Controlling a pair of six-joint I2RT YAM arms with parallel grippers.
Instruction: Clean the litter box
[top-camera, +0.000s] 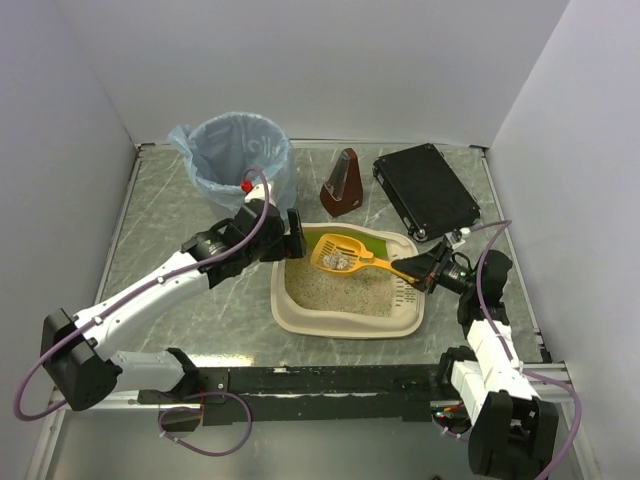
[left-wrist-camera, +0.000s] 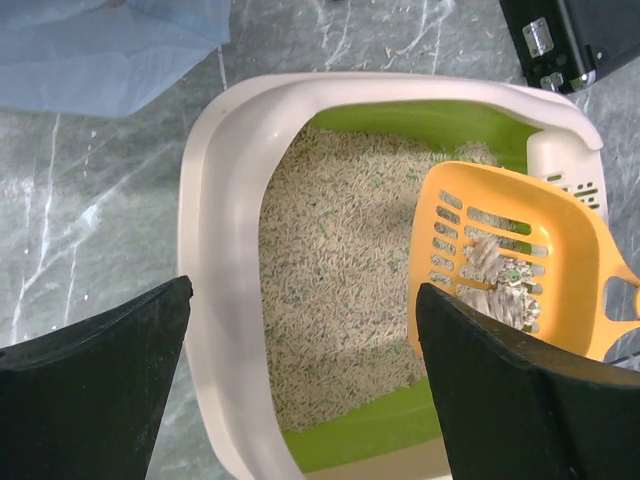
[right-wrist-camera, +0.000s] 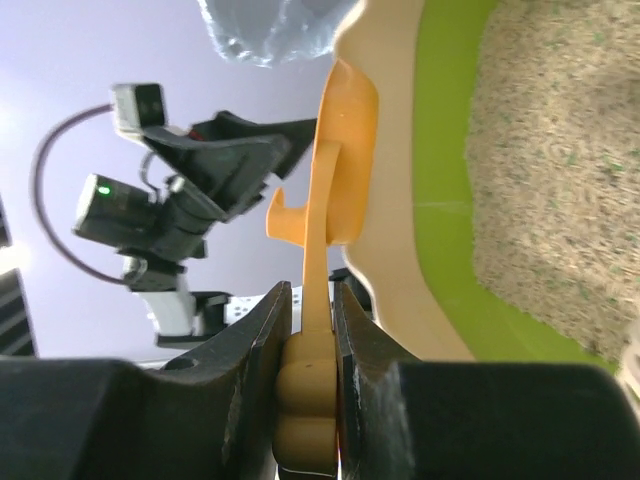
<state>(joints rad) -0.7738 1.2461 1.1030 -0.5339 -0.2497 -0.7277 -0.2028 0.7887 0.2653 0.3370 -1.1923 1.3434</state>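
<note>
The cream litter box (top-camera: 300, 315) with a lime-green inner wall and sandy litter sits at table centre; it also shows in the left wrist view (left-wrist-camera: 215, 240) and in the right wrist view (right-wrist-camera: 400, 200). My right gripper (top-camera: 422, 270) is shut on the handle of an orange slotted scoop (top-camera: 340, 255), held above the litter with grey clumps (left-wrist-camera: 500, 280) in it. In the right wrist view the scoop handle (right-wrist-camera: 318, 300) sits clamped between the jaws. My left gripper (top-camera: 292, 236) is open at the box's far left corner, its fingers (left-wrist-camera: 90, 390) astride the rim.
A round bin lined with a blue bag (top-camera: 238, 150) stands at the back left. A brown metronome-shaped object (top-camera: 342, 185) and a flat black case (top-camera: 425, 190) lie behind the box. White walls enclose the table.
</note>
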